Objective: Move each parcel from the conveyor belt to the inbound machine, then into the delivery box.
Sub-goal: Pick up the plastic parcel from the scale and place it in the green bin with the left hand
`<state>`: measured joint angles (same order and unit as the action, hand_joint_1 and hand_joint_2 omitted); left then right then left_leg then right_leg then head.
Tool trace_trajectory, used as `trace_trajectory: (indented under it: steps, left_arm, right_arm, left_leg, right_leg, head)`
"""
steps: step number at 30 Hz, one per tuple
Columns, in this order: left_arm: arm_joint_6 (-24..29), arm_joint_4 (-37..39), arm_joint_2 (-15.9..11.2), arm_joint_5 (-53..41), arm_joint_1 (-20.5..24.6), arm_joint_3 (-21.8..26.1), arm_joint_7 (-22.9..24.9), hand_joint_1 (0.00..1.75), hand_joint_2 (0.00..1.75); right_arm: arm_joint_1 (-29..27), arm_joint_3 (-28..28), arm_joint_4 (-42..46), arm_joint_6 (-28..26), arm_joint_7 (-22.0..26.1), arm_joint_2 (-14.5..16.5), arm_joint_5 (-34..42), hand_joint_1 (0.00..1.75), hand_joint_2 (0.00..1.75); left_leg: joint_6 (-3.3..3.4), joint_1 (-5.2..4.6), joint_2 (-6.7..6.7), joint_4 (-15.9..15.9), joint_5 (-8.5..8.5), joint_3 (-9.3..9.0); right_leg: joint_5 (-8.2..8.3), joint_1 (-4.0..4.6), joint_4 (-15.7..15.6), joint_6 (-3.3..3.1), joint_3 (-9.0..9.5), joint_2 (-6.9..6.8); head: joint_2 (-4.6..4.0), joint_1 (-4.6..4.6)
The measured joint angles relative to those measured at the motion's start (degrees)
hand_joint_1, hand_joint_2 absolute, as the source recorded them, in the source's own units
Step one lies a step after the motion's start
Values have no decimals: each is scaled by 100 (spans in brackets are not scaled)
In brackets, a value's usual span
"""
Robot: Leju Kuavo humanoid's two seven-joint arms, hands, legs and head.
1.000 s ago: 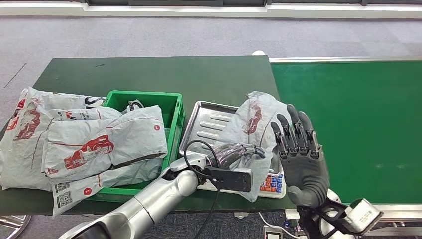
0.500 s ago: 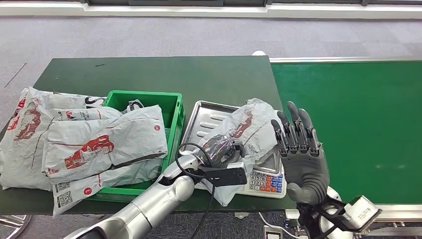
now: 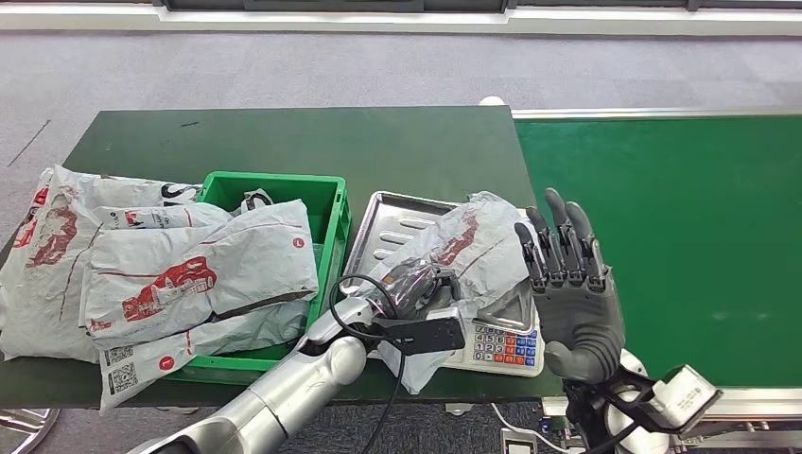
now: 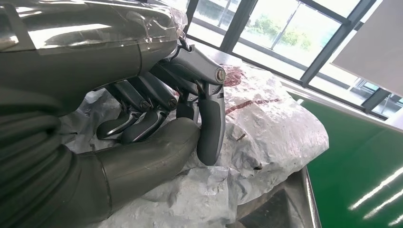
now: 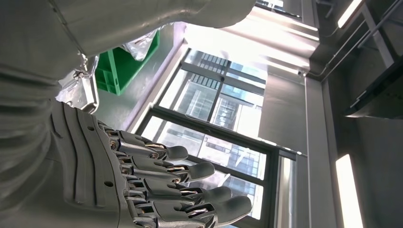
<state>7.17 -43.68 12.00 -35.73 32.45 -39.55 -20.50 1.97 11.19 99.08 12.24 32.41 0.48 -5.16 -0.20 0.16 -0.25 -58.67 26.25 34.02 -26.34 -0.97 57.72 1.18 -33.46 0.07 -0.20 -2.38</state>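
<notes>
Left hand (image 3: 418,284) clamped on crumpled parcel (image 3: 473,248), its fingertips in plain view; right hand (image 3: 570,293) spread, empty.

grey red-printed parcel (image 3: 478,241), green crate (image 3: 333,203)

counter (image 3: 312,142): dark green, spans the left and centre of the head view.
floor (image 3: 378,66): grey carpet, across the top of the frame and down the left edge beside the counter.
windows (image 5: 223,104): dark-framed panes with buildings behind, centre of the right wrist view; also upper right of the left wrist view, with trees outside.
ceiling lights (image 5: 349,190): bright strips at the right edge of the right wrist view.
</notes>
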Motion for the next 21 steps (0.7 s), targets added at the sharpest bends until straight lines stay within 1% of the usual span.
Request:
trace_trajectory:
  steps: [10,11,13,14,16,17,18,21]
  left_arm:
    - [41,-2,-3,2,-19,12,-4,175,175]
    - [104,-2,-4,6,-30,28,-19,175,175]
    - [397,-36,-9,-12,-74,87,-65,175,175]
    - [603,-88,-17,-28,-101,129,-63,135,175]
    - [933,-301,-57,-33,-147,248,45,48,175]
    - [1007,-446,-90,-21,-161,328,128,4,175]
    - [1025,-588,-121,-17,-169,412,199,0,175]
    - [1040,-923,-186,-153,-187,591,328,0,44]
  right_arm:
    - [5,0,-23,-10,6,-1,0,0,175]
    - [4,0,-25,-29,15,-2,0,0,175]
    - [-11,0,-27,-95,43,-5,2,0,175]
    - [-29,0,-26,-135,55,-7,5,0,175]
    - [-84,1,-21,-211,67,-12,11,0,175]
    - [-114,2,-19,-243,68,-16,13,0,175]
    - [-140,4,-16,-266,68,-19,13,0,175]
    - [-175,8,-16,-292,67,-22,13,0,175]
  left_leg:
    - [0,0,0,0,0,0]
    - [0,0,0,0,0,0]
    - [0,0,0,0,0,0]
    - [0,0,0,0,0,0]
    - [0,0,-1,0,0,1]
    - [-1,0,-1,0,0,1]
    - [-1,1,0,0,0,0]
    - [-1,1,-1,0,-2,0]
  right_leg:
    - [0,0,0,0,0,0]
    - [0,0,0,0,0,0]
    - [0,0,0,0,-1,0]
    - [0,0,0,0,-1,0]
    - [0,1,0,0,-1,0]
    - [0,1,0,0,-1,0]
    - [0,1,0,0,-2,0]
    - [0,1,0,0,-1,-1]
  head:
    - [0,0]
    - [0,0]
    - [0,0]
    - [0,0]
    - [0,0]
    - [0,0]
    - [0,0]
    - [0,0]
